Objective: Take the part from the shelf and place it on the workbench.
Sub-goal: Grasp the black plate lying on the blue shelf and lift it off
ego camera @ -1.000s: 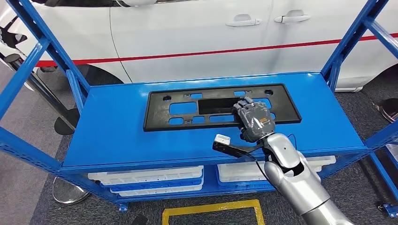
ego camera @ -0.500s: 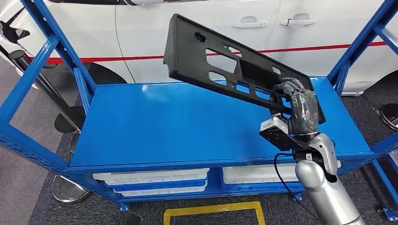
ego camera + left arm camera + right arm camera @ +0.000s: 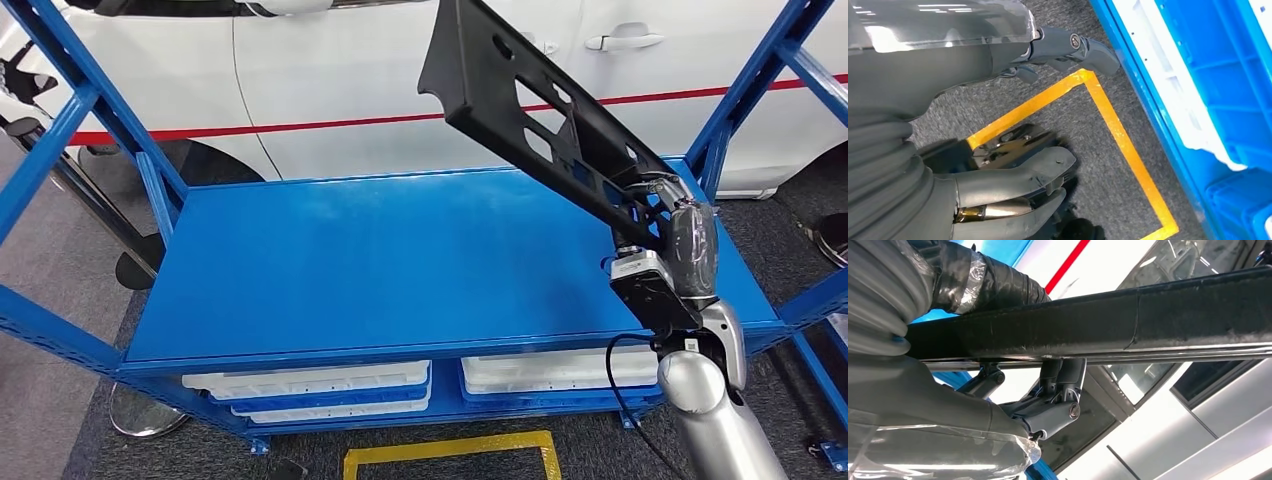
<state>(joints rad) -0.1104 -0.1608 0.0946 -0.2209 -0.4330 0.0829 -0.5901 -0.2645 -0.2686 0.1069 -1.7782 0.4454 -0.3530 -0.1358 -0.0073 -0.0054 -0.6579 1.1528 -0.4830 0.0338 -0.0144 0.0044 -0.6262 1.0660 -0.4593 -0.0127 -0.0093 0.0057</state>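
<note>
Right hand [image 3: 672, 228] grips the part [image 3: 540, 110] at its near end; long black panel juts up and away over the shelf [image 3: 380, 270], clear of the deck, far end in front of the white car [image 3: 330, 80]. Left hand [image 3: 1013, 185] hangs over the floor, fingers loosely apart, holding nothing.

Risks, as a judgement: one-end grip on a long panel means big leverage, so it could twist or slip out. Swinging toward the workbench, the far end could hit the post [image 3: 745, 90] or the car.
</note>
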